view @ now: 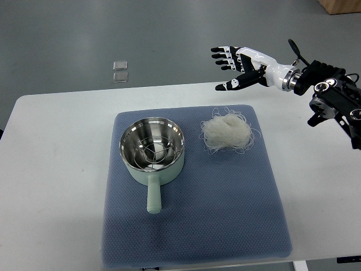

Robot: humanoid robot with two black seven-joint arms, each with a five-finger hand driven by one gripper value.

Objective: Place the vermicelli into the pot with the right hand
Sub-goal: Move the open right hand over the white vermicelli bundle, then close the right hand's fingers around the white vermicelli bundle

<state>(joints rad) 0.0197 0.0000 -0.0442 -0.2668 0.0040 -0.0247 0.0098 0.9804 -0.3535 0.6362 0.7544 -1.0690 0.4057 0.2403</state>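
A pale green pot (152, 149) with a shiny steel inside and a short handle pointing toward me sits on the left half of the blue mat (192, 226). A loose white nest of vermicelli (228, 132) lies on the mat to the pot's right. My right hand (232, 68) hovers above the table's far edge, up and slightly right of the vermicelli, fingers spread and holding nothing. Its arm (333, 93) enters from the right edge. No left arm shows.
The mat lies on a white table (51, 169). Two small clear squares (120, 71) lie on the grey floor beyond the table's far edge.
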